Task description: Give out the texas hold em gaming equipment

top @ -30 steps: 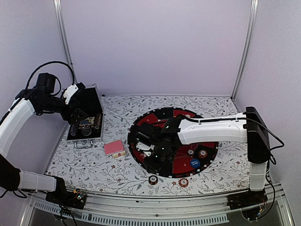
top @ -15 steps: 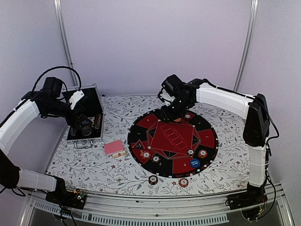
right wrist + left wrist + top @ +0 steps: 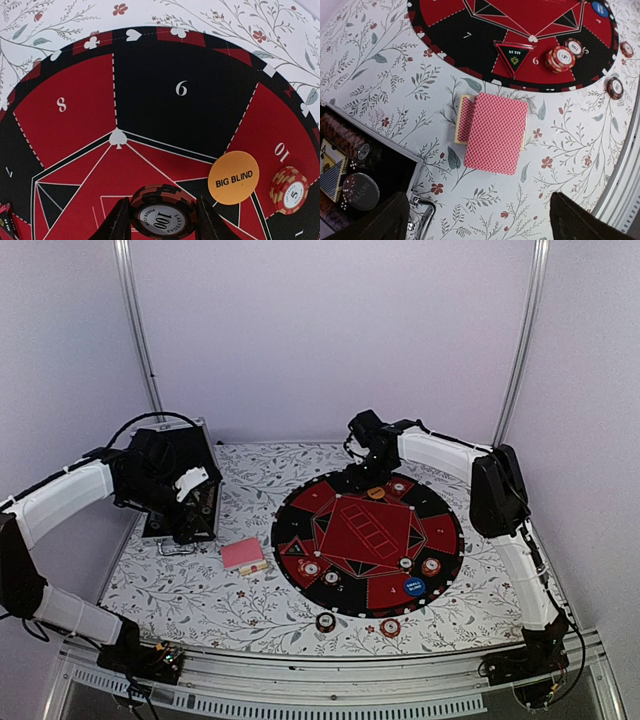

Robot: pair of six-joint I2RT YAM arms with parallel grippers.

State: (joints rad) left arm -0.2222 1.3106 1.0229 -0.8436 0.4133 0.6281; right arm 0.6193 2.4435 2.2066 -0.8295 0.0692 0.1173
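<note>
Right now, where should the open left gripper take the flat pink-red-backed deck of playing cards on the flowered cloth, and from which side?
From straight above, since the pink-red-backed deck of cards lies flat, back up. Probably close across its two long edges: both face the open fingers, while a second pile under the deck sticks out past both.

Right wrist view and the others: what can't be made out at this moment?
Right wrist: the bottom edge cuts off the chip stack in the right claw; its height is unclear.
Top: the left arm covers most of the silver case; contents hidden.
Left wrist: the card deck overlaps a second pile; its count is hidden.
Top: the front chips are too small to read.
</note>
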